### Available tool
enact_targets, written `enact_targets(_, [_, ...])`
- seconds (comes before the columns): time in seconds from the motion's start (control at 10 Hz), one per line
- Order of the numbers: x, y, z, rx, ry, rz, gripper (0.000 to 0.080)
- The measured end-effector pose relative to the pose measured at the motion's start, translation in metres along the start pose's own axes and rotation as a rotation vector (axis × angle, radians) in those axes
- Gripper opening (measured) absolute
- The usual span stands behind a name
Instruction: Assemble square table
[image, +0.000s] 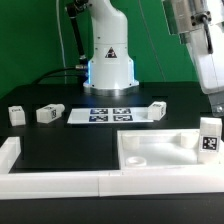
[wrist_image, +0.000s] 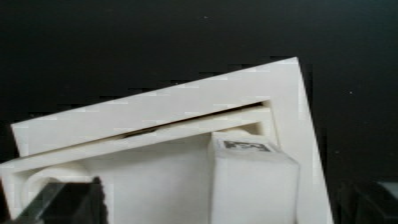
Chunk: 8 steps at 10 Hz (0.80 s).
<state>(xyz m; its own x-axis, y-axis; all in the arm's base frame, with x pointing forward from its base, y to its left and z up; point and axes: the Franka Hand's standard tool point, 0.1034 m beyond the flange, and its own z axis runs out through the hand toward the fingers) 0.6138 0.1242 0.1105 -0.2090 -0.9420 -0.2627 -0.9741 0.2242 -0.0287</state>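
There is one square tabletop (image: 158, 150) and there are four legs. The tabletop is a white tray with a raised rim. It lies on the black table (image: 60, 140), near the front, toward the exterior view's right.

Three legs lie loose and well apart from the tabletop. The first leg (image: 15, 114) is far at the exterior view's left, and the second leg (image: 50, 113) is near it. The third leg (image: 158, 110) lies just beside the right end of the one marker board (image: 100, 115). The fourth leg (image: 210, 136) stands upright at the right corner of the tabletop, with its tag facing the camera. In the wrist view this leg (wrist_image: 258, 180) is seen against the rim of the tabletop (wrist_image: 178, 110). It stands inside the rim.

The gripper (image: 212, 85) hangs above the fourth leg. Its fingers are blurred and mostly out of the pictures, but it is open wide.

Three white border bars are in view: the front bar (image: 60, 182), the left bar (image: 8, 155) and the right bar.
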Motion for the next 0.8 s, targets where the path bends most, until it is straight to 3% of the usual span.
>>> enact_targets(0.3, [0.002,0.002,-0.002,0.008,0.002,-0.056,0.0649])
enact_targets(0.4, [0.007,0.012,-0.009,0.021,0.007,-0.118,0.0649])
enact_targets(0.6, [0.010,0.035,-0.019,0.003,0.008,-0.230,0.0649])
enact_targets(0.8, [0.009,0.044,-0.011,-0.020,0.012,-0.237,0.0649])
